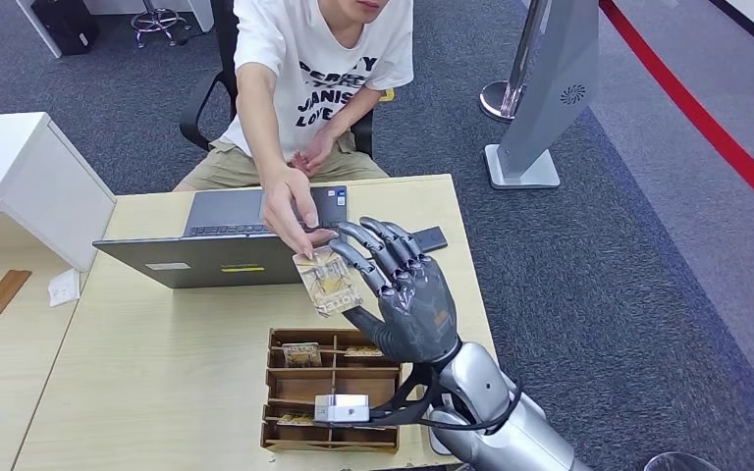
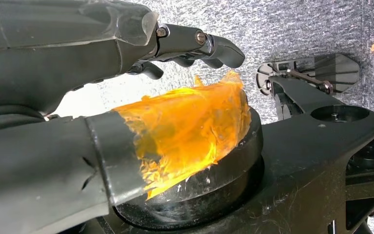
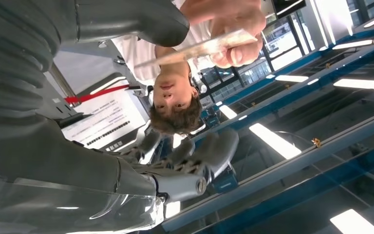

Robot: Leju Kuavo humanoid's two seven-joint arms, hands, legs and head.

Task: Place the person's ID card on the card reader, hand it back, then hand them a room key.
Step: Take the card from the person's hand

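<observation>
Above the pale wooden table, seen from the head camera, the right hand was raised with its fingers spread, the room key clear of its fingertips while the person's hand pinched the card's upper edge; whether the robot's thumb pressed it I could not tell. From the right wrist camera the card showed edge-on under the person's fingers, ceiling lights behind. By the left wrist camera, the left hand hung over grey carpet, fingers curled, holding nothing (an orange-taped thumb beside them). A laptop stood open. Nearer, a wooden divided tray held more cards in several compartments.
</observation>
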